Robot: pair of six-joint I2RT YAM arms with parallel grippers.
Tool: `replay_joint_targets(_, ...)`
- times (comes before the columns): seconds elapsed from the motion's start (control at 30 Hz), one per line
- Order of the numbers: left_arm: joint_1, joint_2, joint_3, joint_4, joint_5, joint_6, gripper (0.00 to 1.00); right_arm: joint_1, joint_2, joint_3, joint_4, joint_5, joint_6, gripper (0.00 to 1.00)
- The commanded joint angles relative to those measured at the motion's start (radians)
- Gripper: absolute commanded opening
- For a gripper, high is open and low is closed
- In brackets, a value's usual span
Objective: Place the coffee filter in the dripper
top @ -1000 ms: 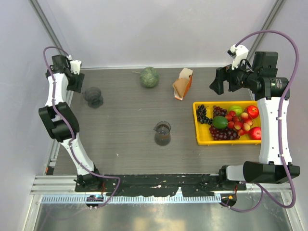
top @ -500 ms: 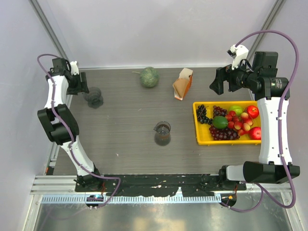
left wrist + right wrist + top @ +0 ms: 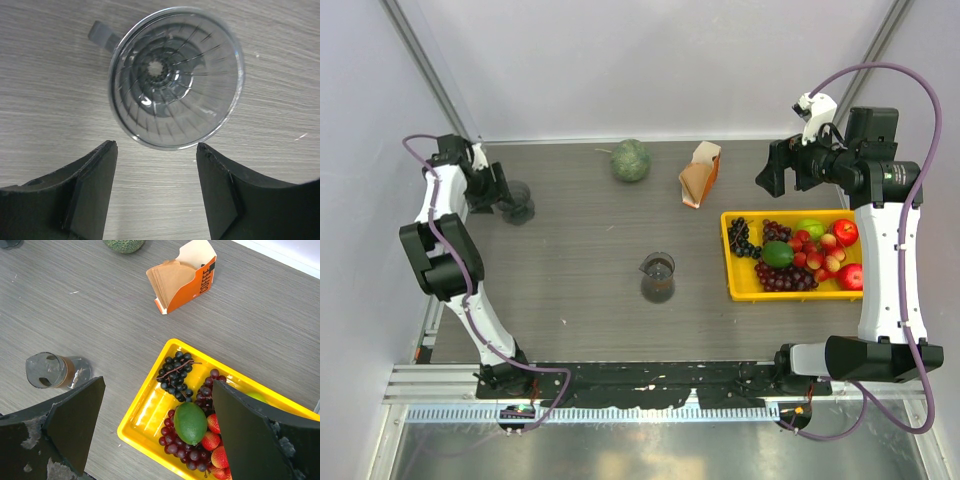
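The dripper [image 3: 517,203] is a smoky grey see-through cone standing at the far left of the table. In the left wrist view the dripper [image 3: 175,75] is seen from above, empty, with its small handle at the upper left. My left gripper [image 3: 498,187] is open and empty just beside it, and its fingertips [image 3: 107,150] sit just short of the rim. No single coffee filter shows. The only brown papers are the stack in the white-orange pack [image 3: 698,175], also in the right wrist view [image 3: 172,277]. My right gripper [image 3: 770,172] hangs open and empty, high over the tray's far left corner [image 3: 159,382].
A clear glass jug [image 3: 658,277] stands mid-table, also in the right wrist view [image 3: 50,371]. A green melon [image 3: 630,160] lies at the back. A yellow tray [image 3: 728,275] of grapes, strawberries, apples and a lime sits at the right, its rim near my right gripper [image 3: 131,432].
My left gripper has swung from the table's left edge toward the dripper and now points at it. The right arm has not moved.
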Motion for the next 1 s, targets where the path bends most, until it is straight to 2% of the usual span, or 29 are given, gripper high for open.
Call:
replay_joint_targets(0.0,0.006,0.010,0.007,0.096,0.101,-0.051,0.69,0.003,-0.024,0.024,0.001,0.001,0.014,0.95)
replay_joint_targets(0.1,0.004,0.045,0.041,0.104,0.118,-0.061,0.69,0.003,-0.018,0.029,-0.002,-0.002,0.017,0.95)
replay_joint_targets(0.27,-0.001,0.095,0.090,0.094,0.115,-0.035,0.63,0.003,-0.013,0.041,-0.014,0.001,0.019,0.95)
replay_joint_targets(0.3,-0.002,0.101,0.098,0.093,0.119,-0.028,0.71,0.003,-0.013,0.044,-0.014,0.001,0.020,0.95)
replay_joint_targets(0.33,-0.004,0.107,0.105,0.093,0.125,-0.018,0.60,0.003,-0.013,0.042,-0.014,0.001,0.020,0.95)
replay_joint_targets(0.57,-0.036,0.154,0.184,0.047,0.130,0.043,0.51,0.003,-0.010,0.042,-0.014,-0.002,0.027,0.96)
replay_joint_targets(0.83,-0.125,0.184,0.253,-0.027,0.122,0.153,0.38,0.003,-0.013,0.035,-0.018,-0.011,0.020,0.96)
replay_joint_targets(0.97,-0.148,0.223,0.282,-0.070,0.102,0.129,0.33,0.003,-0.013,0.035,-0.016,-0.016,0.019,0.95)
